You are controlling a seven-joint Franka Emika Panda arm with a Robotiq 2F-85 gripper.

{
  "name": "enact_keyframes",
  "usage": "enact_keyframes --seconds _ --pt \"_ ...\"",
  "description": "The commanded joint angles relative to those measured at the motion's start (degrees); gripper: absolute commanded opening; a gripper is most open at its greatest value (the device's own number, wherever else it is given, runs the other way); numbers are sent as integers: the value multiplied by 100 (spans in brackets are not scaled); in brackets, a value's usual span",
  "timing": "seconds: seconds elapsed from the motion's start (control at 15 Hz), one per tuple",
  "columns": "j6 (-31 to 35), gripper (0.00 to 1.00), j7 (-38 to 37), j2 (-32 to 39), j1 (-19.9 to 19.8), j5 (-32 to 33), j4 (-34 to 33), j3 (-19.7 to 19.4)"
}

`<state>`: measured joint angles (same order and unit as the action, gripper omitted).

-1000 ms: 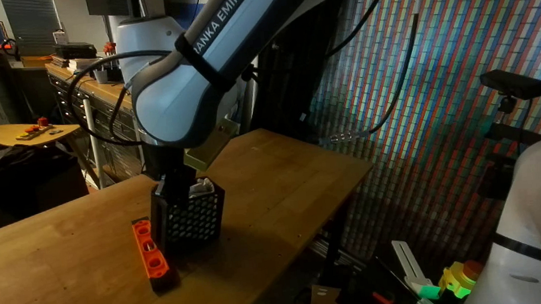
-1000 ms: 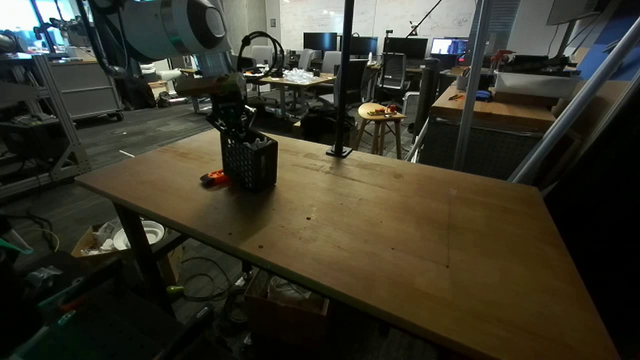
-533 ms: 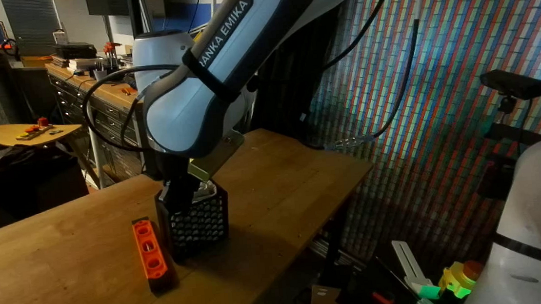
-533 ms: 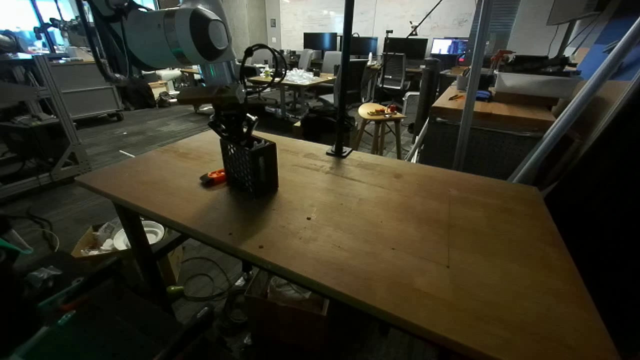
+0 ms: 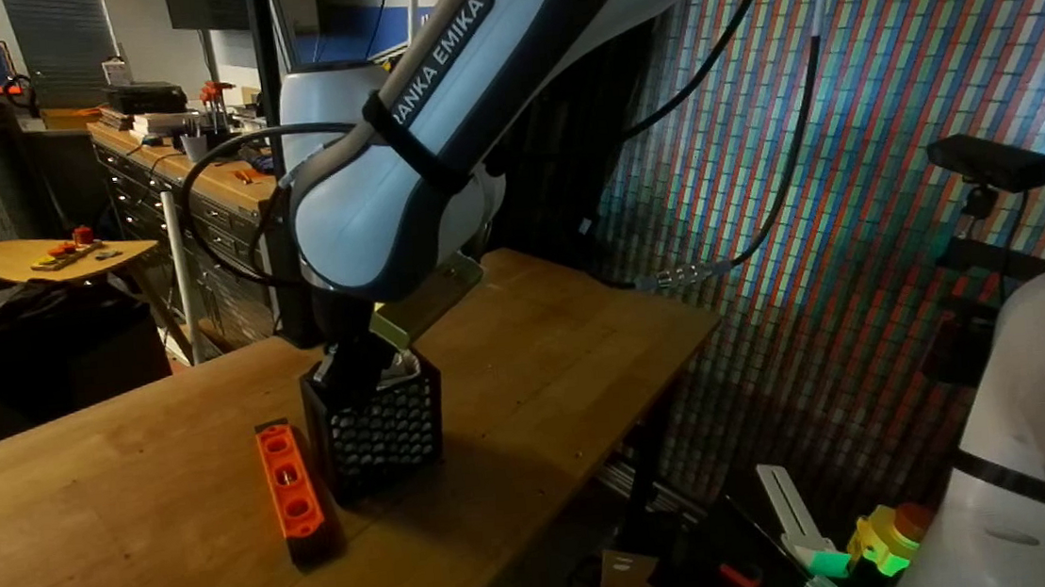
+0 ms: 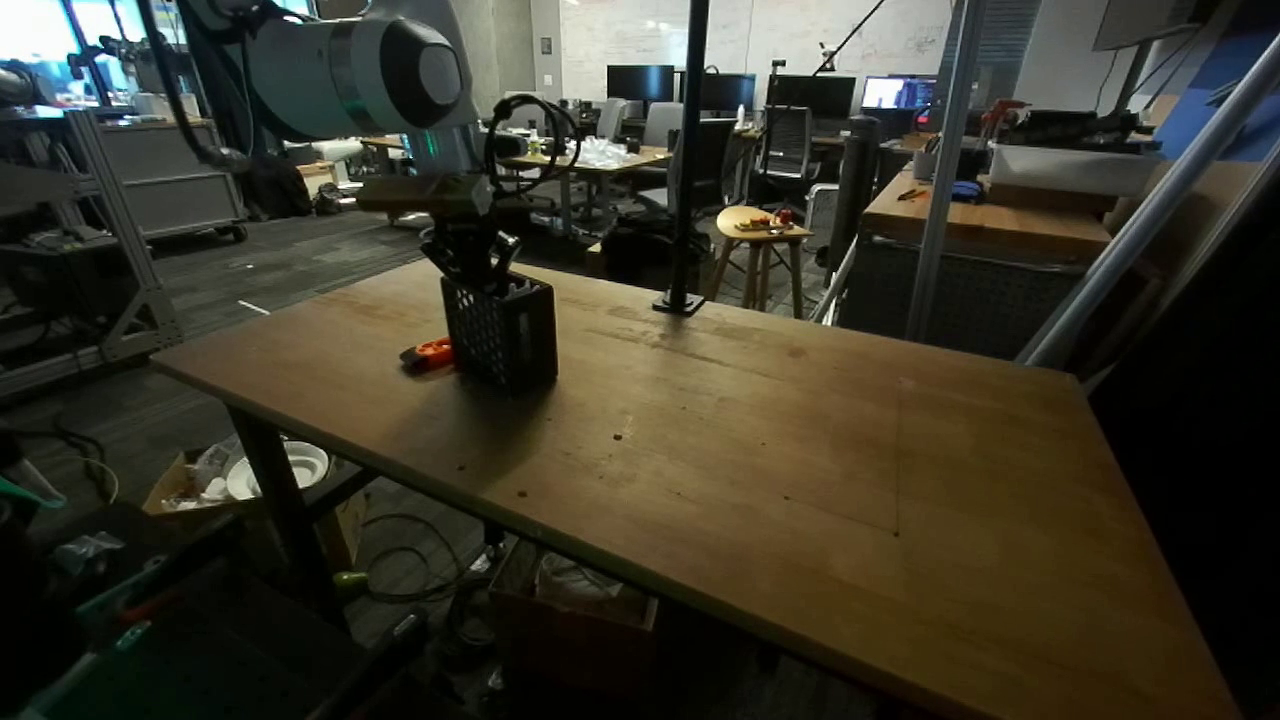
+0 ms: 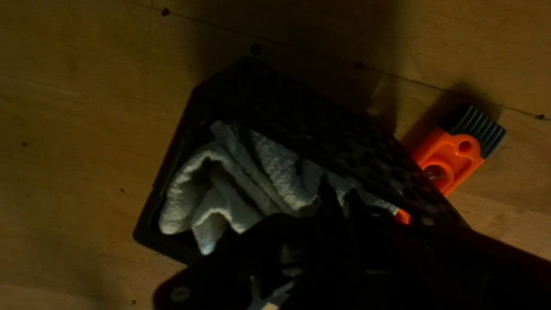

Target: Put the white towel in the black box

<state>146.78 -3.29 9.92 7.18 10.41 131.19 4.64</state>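
The gripper (image 7: 339, 184) reaches into the box (image 5: 384, 438), its fingers (image 7: 330, 202) close together; I cannot tell whether they pinch the towel (image 7: 267, 185), which lies bunched inside. The box stands upright on the table (image 5: 528, 359), the level (image 5: 290, 489) just beside it; farther off stands a stool (image 5: 8, 256).

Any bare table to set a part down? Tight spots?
In an exterior view: bare table between black box, pole and right edge; more left of the orange level. Crowded: the gap between level and box, and the box mouth, with towel and gripper.
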Motion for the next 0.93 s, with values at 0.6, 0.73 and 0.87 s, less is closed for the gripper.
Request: enact_keyframes --seconds 0.6,0.73,0.87 --pt "422 6 279 969 -311 -399 60 -99" --pt "397 6 333 915 -309 -512 105 -60" --pt "206 32 240 730 -226 -435 126 -99"
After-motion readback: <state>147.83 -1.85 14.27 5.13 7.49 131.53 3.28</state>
